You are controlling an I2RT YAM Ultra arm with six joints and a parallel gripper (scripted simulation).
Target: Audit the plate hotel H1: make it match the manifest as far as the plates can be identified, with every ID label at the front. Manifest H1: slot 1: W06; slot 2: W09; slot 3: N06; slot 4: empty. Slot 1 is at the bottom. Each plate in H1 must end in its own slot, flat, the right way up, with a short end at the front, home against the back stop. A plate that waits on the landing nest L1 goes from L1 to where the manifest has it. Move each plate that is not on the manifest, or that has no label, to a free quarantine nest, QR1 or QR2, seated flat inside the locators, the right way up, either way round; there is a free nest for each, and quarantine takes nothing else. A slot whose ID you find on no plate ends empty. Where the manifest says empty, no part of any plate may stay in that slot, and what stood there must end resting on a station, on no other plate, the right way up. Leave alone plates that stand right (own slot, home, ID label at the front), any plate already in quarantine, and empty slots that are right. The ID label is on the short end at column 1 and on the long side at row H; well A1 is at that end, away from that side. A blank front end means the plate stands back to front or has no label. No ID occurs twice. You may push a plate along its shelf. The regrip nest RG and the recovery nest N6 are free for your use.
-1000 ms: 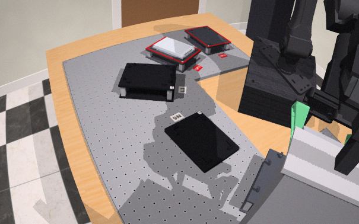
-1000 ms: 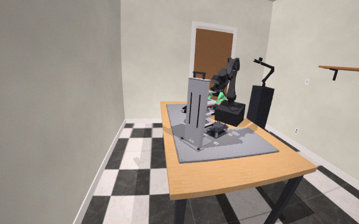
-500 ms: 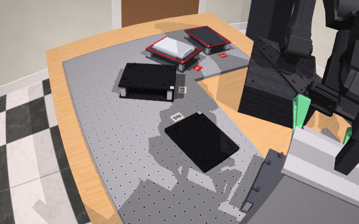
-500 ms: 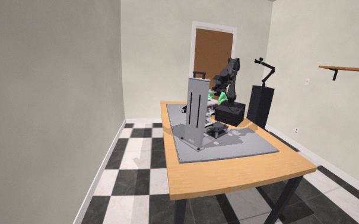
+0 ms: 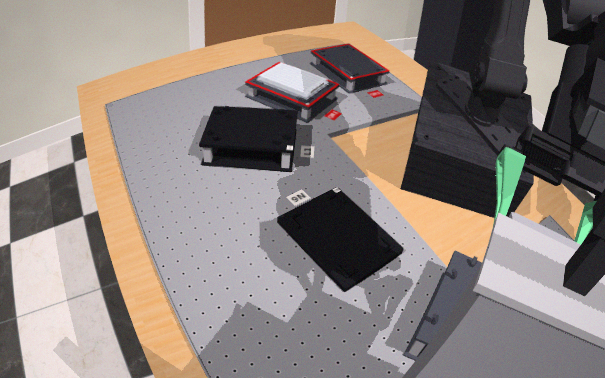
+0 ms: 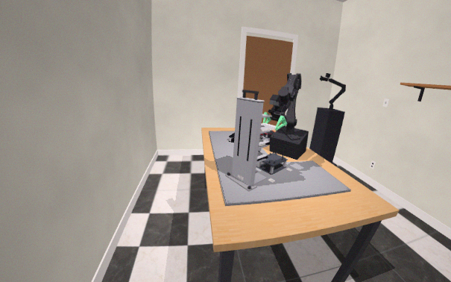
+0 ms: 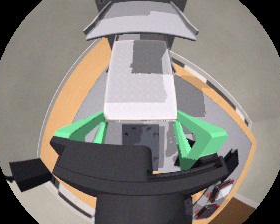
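My gripper (image 5: pixel 541 225) has green fingers set on the two long sides of a white plate (image 5: pixel 541 260) and is shut on it. The plate sticks out level from the front of the grey plate hotel H1 (image 6: pixel 248 138), high up. In the wrist view the plate (image 7: pixel 139 76) runs from between my fingers back under the hotel's top (image 7: pixel 139 19). I can read no label on the plate. The hotel's other slots are hidden.
A white plate (image 5: pixel 291 82) sits in one red-edged quarantine nest; the other red-edged nest (image 5: pixel 350 61) is bare. A raised black nest (image 5: pixel 248 132) and the flat black nest N6 (image 5: pixel 338 237) lie on the grey mat. The arm's black base block (image 5: pixel 461 145) stands close by.
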